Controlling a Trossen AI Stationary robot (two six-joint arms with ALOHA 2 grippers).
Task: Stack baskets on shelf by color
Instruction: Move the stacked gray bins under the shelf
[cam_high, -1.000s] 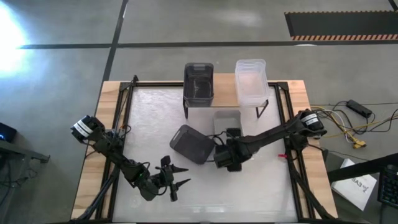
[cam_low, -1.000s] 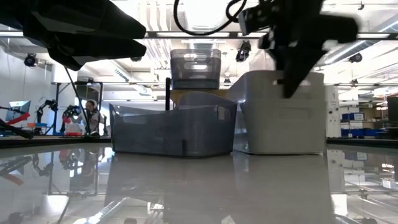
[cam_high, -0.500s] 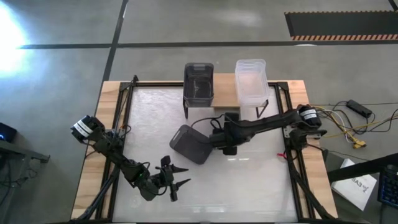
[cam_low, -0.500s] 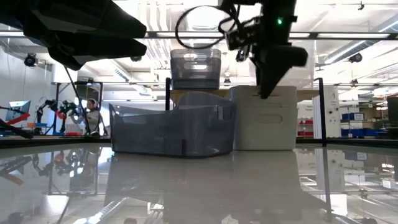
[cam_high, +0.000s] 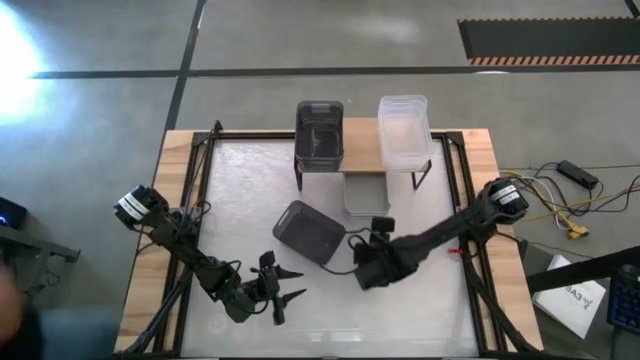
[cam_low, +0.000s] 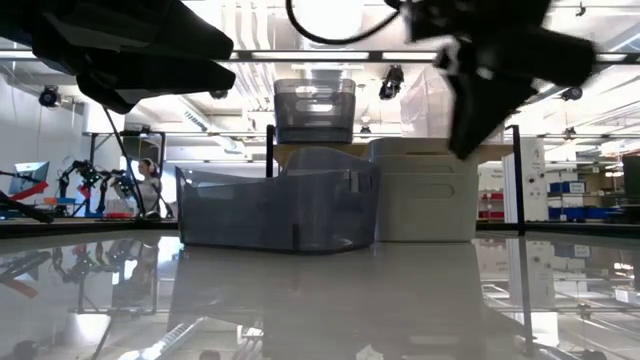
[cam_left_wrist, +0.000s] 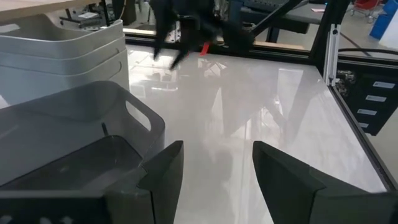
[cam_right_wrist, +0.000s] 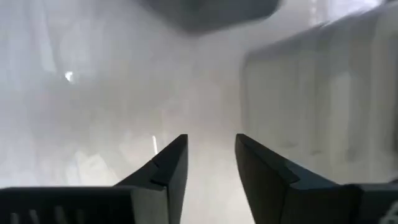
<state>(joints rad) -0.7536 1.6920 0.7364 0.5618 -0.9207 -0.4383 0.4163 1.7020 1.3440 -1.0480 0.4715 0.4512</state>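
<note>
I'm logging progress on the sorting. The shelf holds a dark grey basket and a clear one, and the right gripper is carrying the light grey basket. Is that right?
Not quite. The right gripper is empty, fingers open; the light grey basket sits on the table beside the shelf, as the high view shows. The dark grey basket and clear basket are on the shelf.

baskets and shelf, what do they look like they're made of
The dark basket on the table looks like smoky translucent plastic: the low view shows light through its walls. The light grey basket looks like opaque matte plastic. The clear basket on the shelf seems frosted see-through plastic. The shelf's top appears to be light wood, on thin black legs, probably metal.
</note>
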